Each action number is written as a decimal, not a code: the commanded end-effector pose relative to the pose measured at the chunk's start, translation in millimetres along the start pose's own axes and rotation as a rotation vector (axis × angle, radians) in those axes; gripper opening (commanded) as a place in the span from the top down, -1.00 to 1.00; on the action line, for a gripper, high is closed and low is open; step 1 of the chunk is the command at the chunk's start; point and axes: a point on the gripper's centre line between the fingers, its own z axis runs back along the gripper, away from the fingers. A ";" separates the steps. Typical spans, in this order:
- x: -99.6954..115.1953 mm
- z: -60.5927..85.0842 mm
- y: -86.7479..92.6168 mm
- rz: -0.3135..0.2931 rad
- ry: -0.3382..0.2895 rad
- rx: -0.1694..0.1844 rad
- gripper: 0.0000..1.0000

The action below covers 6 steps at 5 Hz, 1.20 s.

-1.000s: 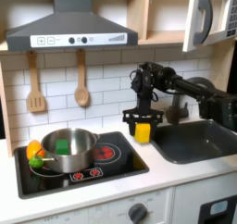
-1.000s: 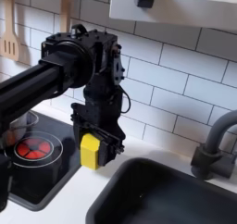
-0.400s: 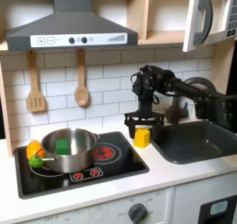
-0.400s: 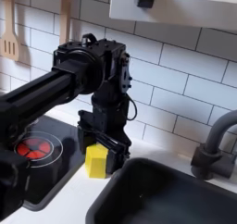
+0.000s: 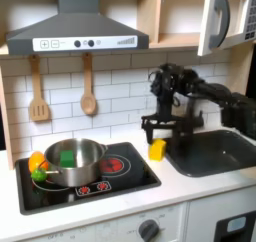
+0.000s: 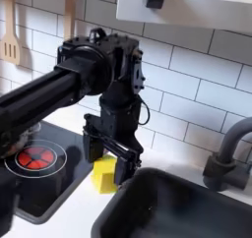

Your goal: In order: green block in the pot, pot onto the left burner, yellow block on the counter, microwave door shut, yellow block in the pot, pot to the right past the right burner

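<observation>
I work over a pale white-grey counter (image 5: 150, 181) in a toy kitchen; white brick tiles run behind it, a grey hood hangs above the stove, and two wooden utensils (image 5: 88, 89) hang on the wall; the black cooktop (image 5: 120, 181) has a red burner ring (image 5: 112, 166) left bare beside the pot; the dark grey sink (image 5: 210, 151) lies at the first exterior view's right, its arched faucet (image 6: 231, 153) showing in the second exterior view; the microwave door (image 5: 228, 16) up at the top right stands swung outward, white-framed with a curved grey handle.

The yellow block (image 6: 103, 173) sits on the counter between the cooktop and the sink rim, a small bright matte cube; my gripper (image 6: 110, 166) hangs right over it, black fingers (image 6: 127, 171) spread to either side of the block; whether they touch its faces I cannot tell.

The pot (image 5: 73, 160) is round, shiny steel, standing on the cooktop's left side in the first exterior view; the green block (image 5: 67, 158) rests inside it; a rounded yellow-green-orange toy (image 5: 37, 166) lies just beside the pot's left wall.
</observation>
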 end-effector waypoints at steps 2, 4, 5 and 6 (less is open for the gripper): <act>-38.2 39.0 -19.9 0.076 0.009 0.031 -1.00; -66.3 27.0 -35.1 0.124 0.103 0.003 -1.00; -71.1 18.3 -30.7 0.126 0.122 0.006 -1.00; -65.1 18.3 -20.6 0.123 0.105 0.016 -1.00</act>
